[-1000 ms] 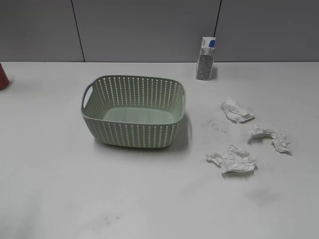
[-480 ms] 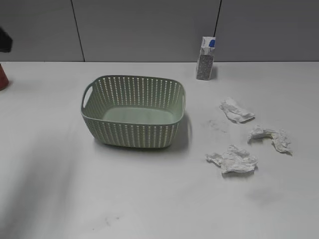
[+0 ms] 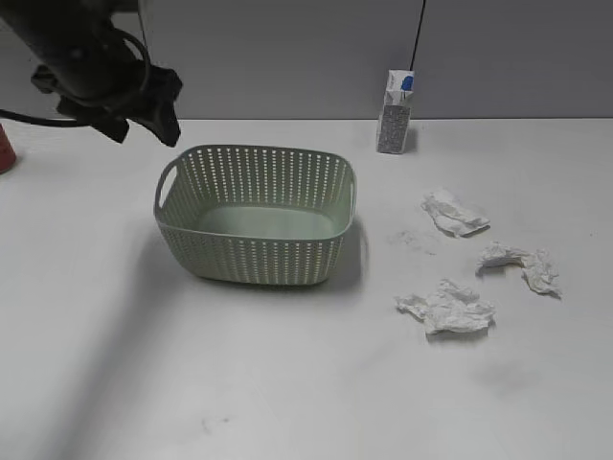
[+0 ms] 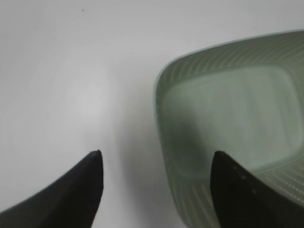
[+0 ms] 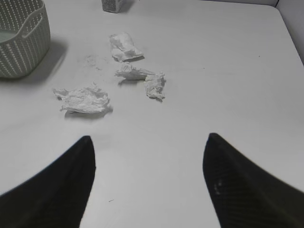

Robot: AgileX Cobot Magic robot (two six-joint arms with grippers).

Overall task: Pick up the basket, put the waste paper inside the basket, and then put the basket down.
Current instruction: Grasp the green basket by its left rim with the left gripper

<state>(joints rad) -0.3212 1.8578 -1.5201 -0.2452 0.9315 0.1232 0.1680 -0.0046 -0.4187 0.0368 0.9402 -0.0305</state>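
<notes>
Above the basket (image 3: 254, 213) end, left fingers (image 4: 97, 164) spread

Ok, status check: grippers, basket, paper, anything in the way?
Left gripper open, above basket left end. Right gripper open, empty, short of the three paper wads. Basket empty, on table. Carton behind, clear of path.

White table (image 3: 287, 383) carries basket (image 3: 255, 213), waste paper (image 3: 447, 309) — carton (image 3: 397, 125) behind.

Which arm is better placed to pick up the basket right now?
Left, likely. The left gripper hangs open above the basket at its left handle end, still clear of the rim. The right gripper is open over bare table near the waste paper.
</notes>
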